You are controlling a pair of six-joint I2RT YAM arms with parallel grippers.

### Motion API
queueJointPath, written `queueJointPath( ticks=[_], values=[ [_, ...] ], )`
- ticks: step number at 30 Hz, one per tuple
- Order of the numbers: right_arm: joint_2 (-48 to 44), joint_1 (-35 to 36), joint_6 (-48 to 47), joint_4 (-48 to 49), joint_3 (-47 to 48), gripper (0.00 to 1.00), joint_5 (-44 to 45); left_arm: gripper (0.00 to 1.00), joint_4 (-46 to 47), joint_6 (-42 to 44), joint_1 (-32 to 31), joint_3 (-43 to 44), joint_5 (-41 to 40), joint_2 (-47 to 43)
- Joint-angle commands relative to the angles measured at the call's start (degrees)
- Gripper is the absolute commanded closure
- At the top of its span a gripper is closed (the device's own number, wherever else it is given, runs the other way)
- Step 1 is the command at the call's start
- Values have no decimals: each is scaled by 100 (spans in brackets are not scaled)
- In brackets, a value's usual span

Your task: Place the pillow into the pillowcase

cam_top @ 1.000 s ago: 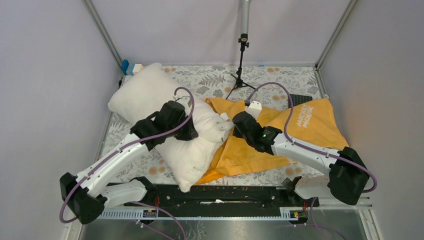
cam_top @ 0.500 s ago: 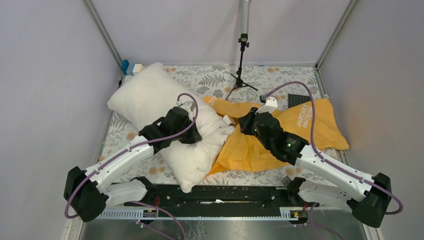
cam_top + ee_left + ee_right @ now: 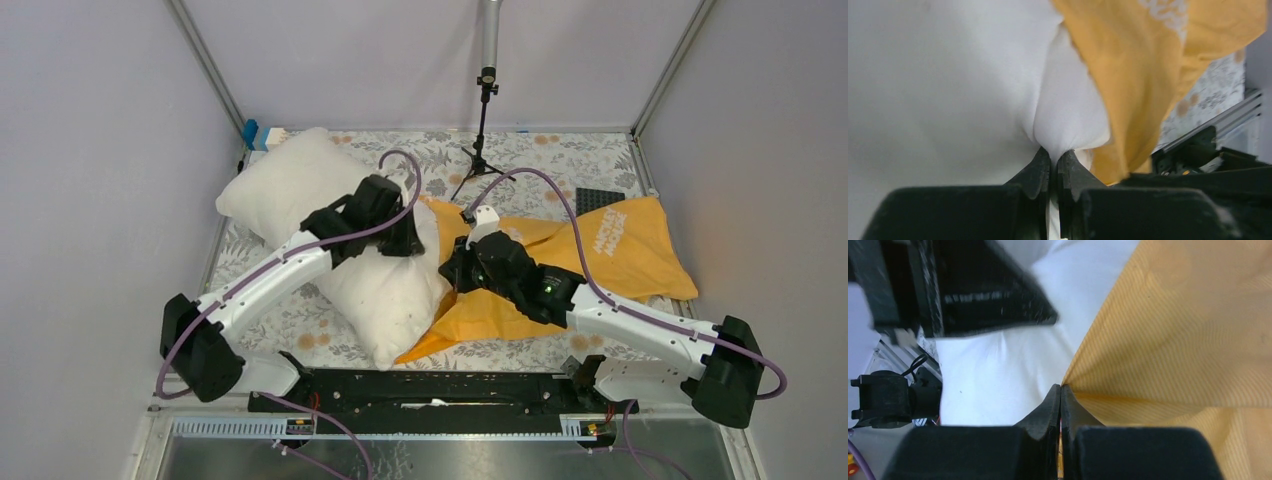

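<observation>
Left hand (image 3: 1054, 162) pinches pillow (image 3: 290, 185); right hand (image 3: 1061, 395) pinches pillowcase (image 3: 620, 255) (tripod (image 3: 483, 130) behind).

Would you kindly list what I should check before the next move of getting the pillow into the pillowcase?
1. Left fingers pinching pillow fabric: ok.
2. Right fingers pinching pillowcase edge: ok.
3. Right fingers hold one layer only, so the mouth can open: cannot tell.
4. Pillow inside the pillowcase: not ok, nearly all of it lies outside.
5. Left and right fingers apart from each other: ok, though close.
</observation>
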Motion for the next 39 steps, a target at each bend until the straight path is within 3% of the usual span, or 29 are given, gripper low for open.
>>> queueJointPath(
  ticks=[1,5,10,15,20,22,27,31,33,39],
  values=[
    [-162,95,-159,-137,230,100,-352,100,208,121,25,1377,39,496],
    [-197,98,-155,-246,271,100,-555,100,593,-137,192,1601,19,967],
    [-93,99,-131,-308,351,100,-823,100,2125,-540,574,731,-8,1522],
    [35,88,-35,-719,466,100,-211,100,2549,-393,470,310,517,1812],
    [182,89,181,-888,413,100,268,53,1439,54,270,290,377,714],
    [164,81,233,-885,408,100,404,42,857,193,190,225,181,123],
    [125,79,233,-880,477,100,442,29,-511,112,-272,-428,-864,-1405],
    [124,82,239,-873,452,100,404,16,-1030,-309,-667,-1116,-796,-2226],
    [100,79,244,-884,400,100,428,2,-1029,-503,-967,-1388,-627,-2386],
    [29,79,235,-882,326,100,359,1,-317,-825,-1672,-1854,-568,-1755]
  ],
)
